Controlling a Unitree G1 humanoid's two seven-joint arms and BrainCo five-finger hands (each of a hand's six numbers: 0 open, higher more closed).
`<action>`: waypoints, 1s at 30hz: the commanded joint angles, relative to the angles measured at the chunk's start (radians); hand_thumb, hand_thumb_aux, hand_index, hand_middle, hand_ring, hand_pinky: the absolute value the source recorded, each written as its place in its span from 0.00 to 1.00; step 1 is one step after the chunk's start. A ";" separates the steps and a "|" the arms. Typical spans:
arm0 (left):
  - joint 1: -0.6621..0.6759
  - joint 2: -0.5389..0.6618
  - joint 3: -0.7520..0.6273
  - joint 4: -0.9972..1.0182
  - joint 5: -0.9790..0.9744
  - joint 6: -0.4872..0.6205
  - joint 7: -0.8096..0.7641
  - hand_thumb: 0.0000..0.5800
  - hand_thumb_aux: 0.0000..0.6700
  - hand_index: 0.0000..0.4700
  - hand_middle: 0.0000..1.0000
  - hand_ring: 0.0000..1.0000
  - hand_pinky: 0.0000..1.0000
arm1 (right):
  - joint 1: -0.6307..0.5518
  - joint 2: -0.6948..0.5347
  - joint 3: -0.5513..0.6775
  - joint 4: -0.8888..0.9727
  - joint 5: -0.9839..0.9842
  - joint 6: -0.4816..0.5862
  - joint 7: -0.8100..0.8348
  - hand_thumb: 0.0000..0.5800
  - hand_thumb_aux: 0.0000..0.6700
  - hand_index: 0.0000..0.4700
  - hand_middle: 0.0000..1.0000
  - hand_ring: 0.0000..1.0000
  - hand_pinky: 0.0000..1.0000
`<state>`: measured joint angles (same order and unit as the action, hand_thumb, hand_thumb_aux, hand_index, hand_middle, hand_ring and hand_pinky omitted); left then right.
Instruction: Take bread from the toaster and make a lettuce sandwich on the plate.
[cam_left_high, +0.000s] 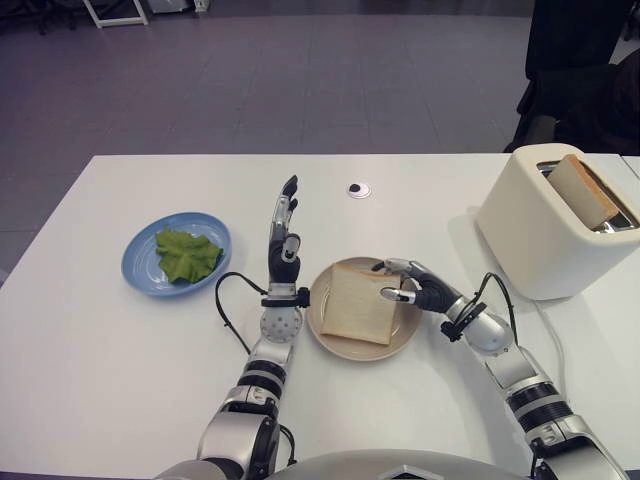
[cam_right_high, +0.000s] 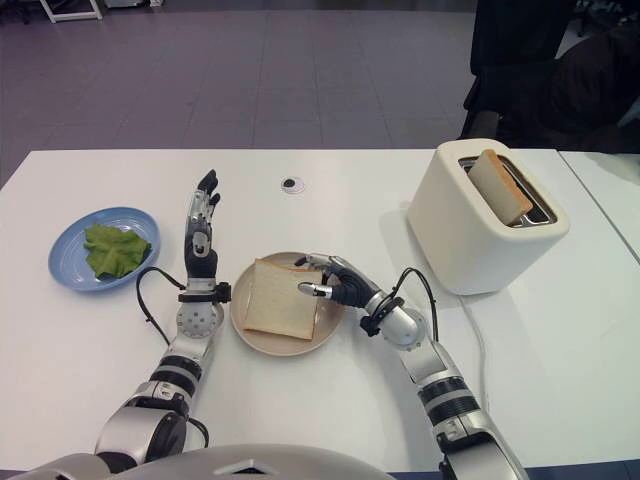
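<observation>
While the bread slice (cam_left_high: 358, 303) rests on the plate (cam_left_high: 345, 351), the right hand (cam_left_high: 425, 290) grips its edge.

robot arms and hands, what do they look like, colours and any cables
Both arms are silver-grey metal segments with black ribbed rings at the joints. The left hand and right hand are black with silver parts. A pale round perforated disc sits at the left wrist, and a thin black cable loops out from each wrist.
</observation>
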<state>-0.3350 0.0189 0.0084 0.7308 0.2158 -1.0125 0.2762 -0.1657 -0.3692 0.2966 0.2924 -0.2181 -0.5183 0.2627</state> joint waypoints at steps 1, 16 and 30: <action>0.046 0.043 0.013 -0.148 0.011 0.000 -0.021 0.00 0.00 0.00 0.00 0.00 0.00 | -0.002 -0.030 -0.056 -0.089 -0.022 -0.016 -0.019 0.00 0.00 0.00 0.20 0.20 0.20; 0.110 0.635 0.155 0.085 0.620 0.560 0.359 0.00 0.00 0.00 0.00 0.00 0.00 | 0.068 -0.046 -0.171 -0.247 -0.073 -0.003 -0.099 0.00 0.00 0.00 0.00 0.00 0.00; -0.129 0.712 -0.161 0.507 0.590 0.636 0.348 1.00 1.00 1.00 0.00 0.00 0.00 | 0.104 -0.029 -0.157 -0.202 -0.073 -0.023 -0.094 0.00 0.00 0.00 0.00 0.00 0.00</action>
<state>-0.4525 0.7180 -0.1202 1.2216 0.8165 -0.3803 0.6596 -0.0747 -0.3979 0.1390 0.0806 -0.2922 -0.5374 0.1617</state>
